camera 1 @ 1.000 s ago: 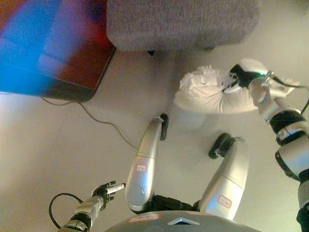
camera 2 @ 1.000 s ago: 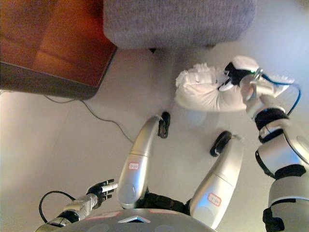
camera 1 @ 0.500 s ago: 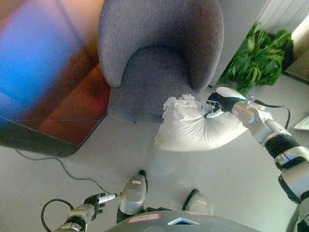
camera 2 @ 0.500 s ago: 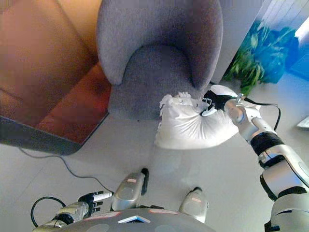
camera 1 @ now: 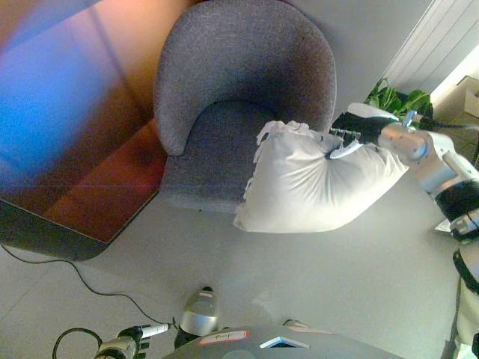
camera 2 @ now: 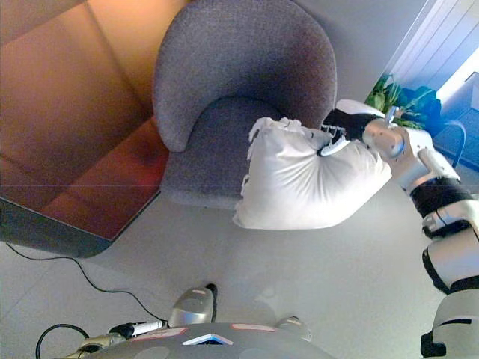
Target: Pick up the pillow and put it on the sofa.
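In the left eye view, your right robot hand (camera 1: pixel 358 127) is clenched on the white pillow (camera 1: pixel 310 183), which hangs below it, off the floor, just before the grey sofa (camera 1: pixel 239 82). In the right eye view the seat lies left of that hand, so you're mid-carry: swing left over the cushion, then let go. Your left robot hand (camera 2: pixel 123 330) idles low, fingers relaxed.

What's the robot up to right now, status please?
Right hand gripping the white pillow, held off the floor beside the grey sofa. Left hand idle, low. Nothing blocking the seat.

Right arm is stretched forward, right hand (camera 1: pixel 358 129) clenched on cloth held aloft. Left hand (camera 1: pixel 138 333) is kept low at bottom edge, fingers straight.
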